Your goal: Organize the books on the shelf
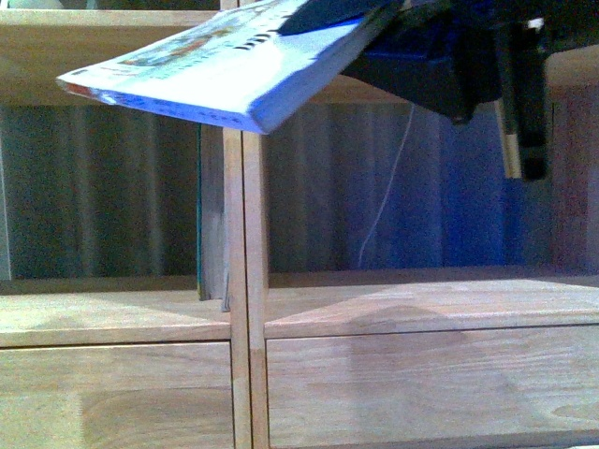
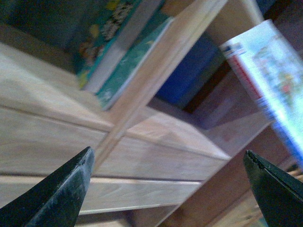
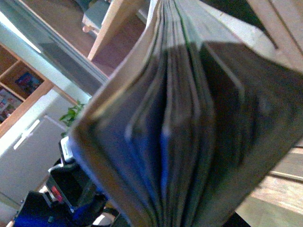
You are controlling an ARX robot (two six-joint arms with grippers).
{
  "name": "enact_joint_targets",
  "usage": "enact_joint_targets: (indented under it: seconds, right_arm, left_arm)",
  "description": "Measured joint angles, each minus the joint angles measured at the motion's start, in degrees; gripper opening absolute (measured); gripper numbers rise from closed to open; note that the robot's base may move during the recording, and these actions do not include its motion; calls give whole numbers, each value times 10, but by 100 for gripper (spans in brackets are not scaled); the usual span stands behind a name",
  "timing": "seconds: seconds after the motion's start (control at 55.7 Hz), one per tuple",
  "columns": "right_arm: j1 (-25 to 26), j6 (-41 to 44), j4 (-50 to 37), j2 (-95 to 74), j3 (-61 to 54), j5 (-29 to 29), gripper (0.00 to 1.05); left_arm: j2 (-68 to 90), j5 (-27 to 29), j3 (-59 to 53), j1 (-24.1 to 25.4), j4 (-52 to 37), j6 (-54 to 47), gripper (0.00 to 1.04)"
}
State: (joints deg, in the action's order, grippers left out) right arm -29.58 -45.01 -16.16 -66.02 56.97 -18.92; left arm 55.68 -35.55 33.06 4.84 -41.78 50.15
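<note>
paperback up high in the front view: the pale paperback (image 1: 215, 70) is clamped at its right end in the right claw (image 1: 360, 33). it lies close to flat, its long axis running from the claw down and leftward, and its free end dips out over the left column. below it the shelf (image 1: 248, 281) shows its centre divider (image 1: 241, 206). the teal-edged book (image 1: 199, 215) stands upright in the left compartment, tight against that divider, and the drawer fronts (image 1: 122, 393) sit underneath. so the slot lies down and to the left of the claw, and the book's axis is crosswise to it. by my reading it has to tip up onto its edge before it can go in beside the teal one. over to the left wrist view: the left claw (image 2: 168, 152) is spread wide with nothing between its dark fingertips (image 2: 71, 184), low in front of the drawer level. the teal-edged book (image 2: 135, 66) leans at the divider, and the pale paperback (image 2: 270, 80) hangs off to the side with its red-lettered spine showing, well clear of this claw. the right arm is the one carrying it, then, and the left is free to steady things if needed. right wrist view now: the frame is nearly filled by the pale paperback's (image 3: 180, 118) page edges, fanned slightly and very close. the fingers themselves can't be made out here, but the grip reads as firm on the book's end.
</note>
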Motion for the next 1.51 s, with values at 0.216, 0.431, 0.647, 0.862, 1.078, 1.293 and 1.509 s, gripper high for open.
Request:
enact_joint_targets:
  seconds: [0.216,0.431,0.647,0.862,1.078,1.293,1.509]
  right_arm:
    - [-16,-5,-11,-11,15,5,7]
    - [-26,-6,2,-10,22,-2,7]
    - [-32,-9,6,7,11,-18,7]
    - [-21,-20,6,10,6,-21,7]
    - [-6,-35,9,10,6,-25,7]
    - [2,-47,12,10,6,-31,7]
    - [2,-51,15,6,6,-29,7]
  left_arm:
    - [30,55,43,-82,-25,82,97]
    - [61,87,63,-143,-57,96,97]
    - [74,103,93,-169,-61,95,97]
    - [74,111,101,-187,-35,77,68]
    - [73,117,101,-188,-28,73,39]
    - [72,121,101,-188,-26,79,13]
    - [67,124,102,-187,-24,94,7]
